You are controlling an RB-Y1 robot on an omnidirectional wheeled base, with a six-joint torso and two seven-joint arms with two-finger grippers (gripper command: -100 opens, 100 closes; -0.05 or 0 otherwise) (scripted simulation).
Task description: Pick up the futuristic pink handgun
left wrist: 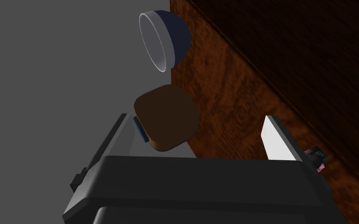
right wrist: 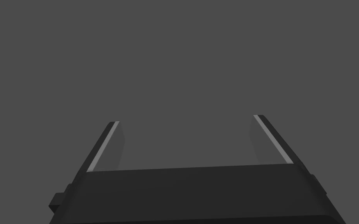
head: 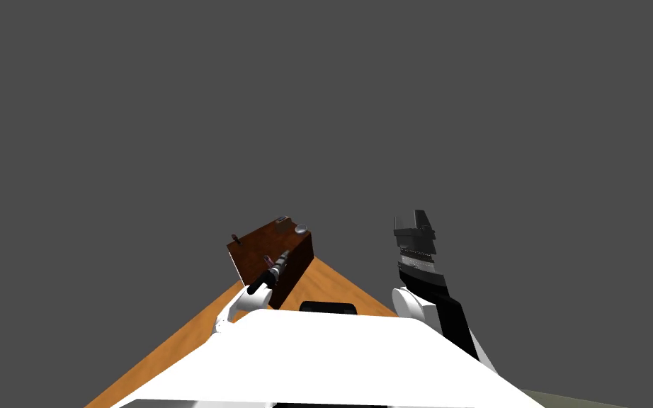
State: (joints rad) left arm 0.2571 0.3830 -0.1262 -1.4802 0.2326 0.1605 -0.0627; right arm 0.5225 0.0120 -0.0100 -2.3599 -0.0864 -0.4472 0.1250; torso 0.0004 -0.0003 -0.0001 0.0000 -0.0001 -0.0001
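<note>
Approach is the step: left gripper [left wrist: 197, 116], fingers spread and empty, hovers over the wooden top [left wrist: 233, 105], pink handgun [left wrist: 315, 157] just outside one finger, needing a sidestep to straddle it; right gripper [right wrist: 186, 119] likewise spread.

Head above, left wrist near tabletop [left wrist: 229, 101]

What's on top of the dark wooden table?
A blue bowl, a brown rounded block, and a bit of the pink handgun; the open left gripper covers the rest of it.
</note>
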